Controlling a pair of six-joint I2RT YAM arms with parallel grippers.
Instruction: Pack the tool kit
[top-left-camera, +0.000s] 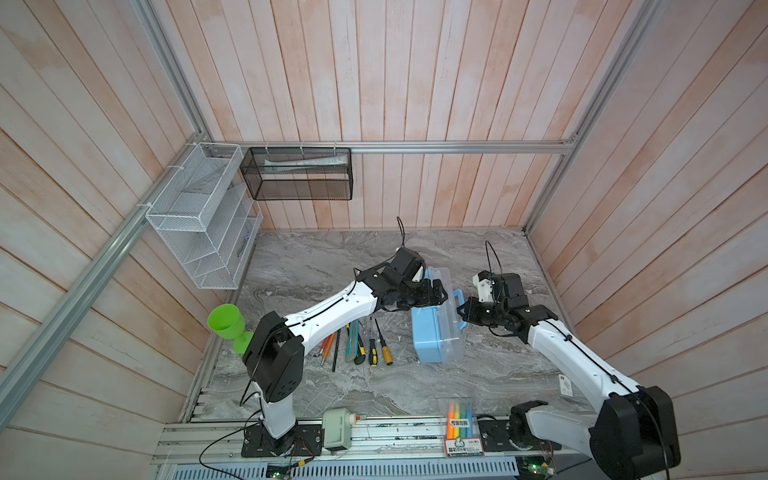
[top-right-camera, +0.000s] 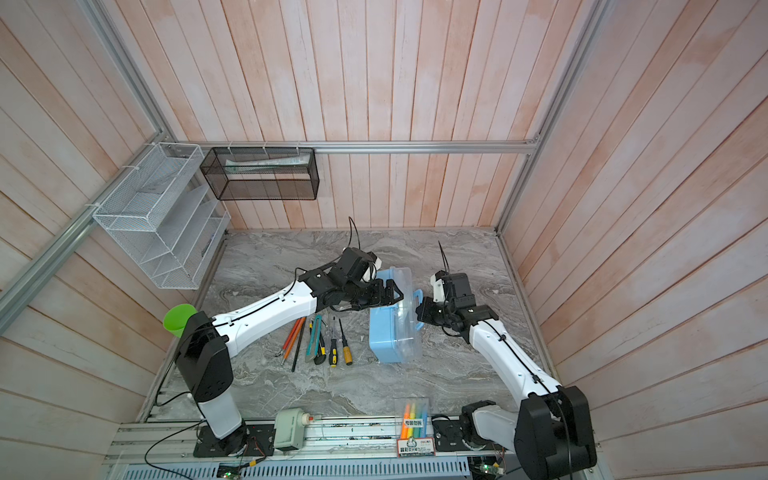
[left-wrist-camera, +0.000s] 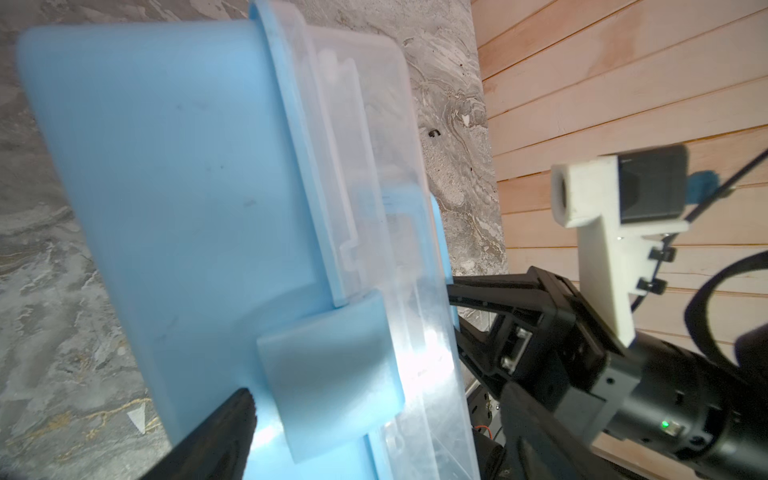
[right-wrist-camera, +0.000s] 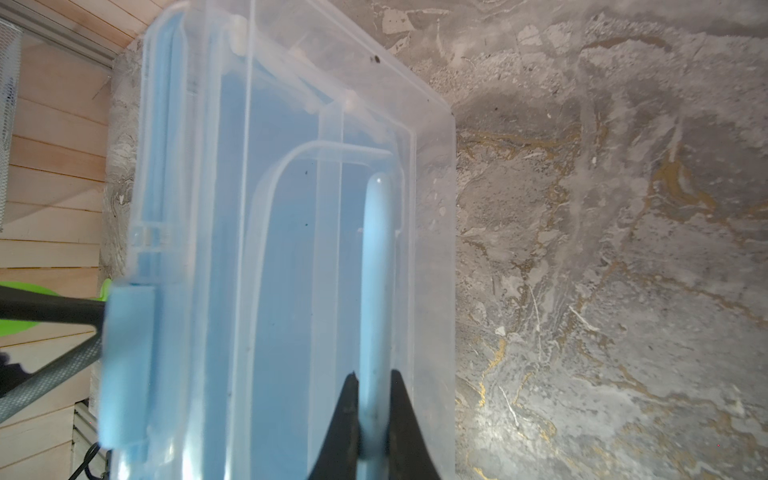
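Pinching the blue handle (right-wrist-camera: 376, 266) between shut jaws, the right gripper (right-wrist-camera: 371, 388) seemingly steadies the case (top-left-camera: 434, 332), tipped on its side on the bench (top-left-camera: 415, 386). Opposite, the left gripper (top-left-camera: 432, 293) stands wide at the latch (left-wrist-camera: 328, 357), probably to open it; the tools (top-left-camera: 361, 343) lie just beside the case.

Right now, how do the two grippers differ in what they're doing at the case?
The right gripper is shut on the handle; the left gripper is open, holding nothing. The right sits at the lid side of the case, the left at the latch side. Both are at the case.
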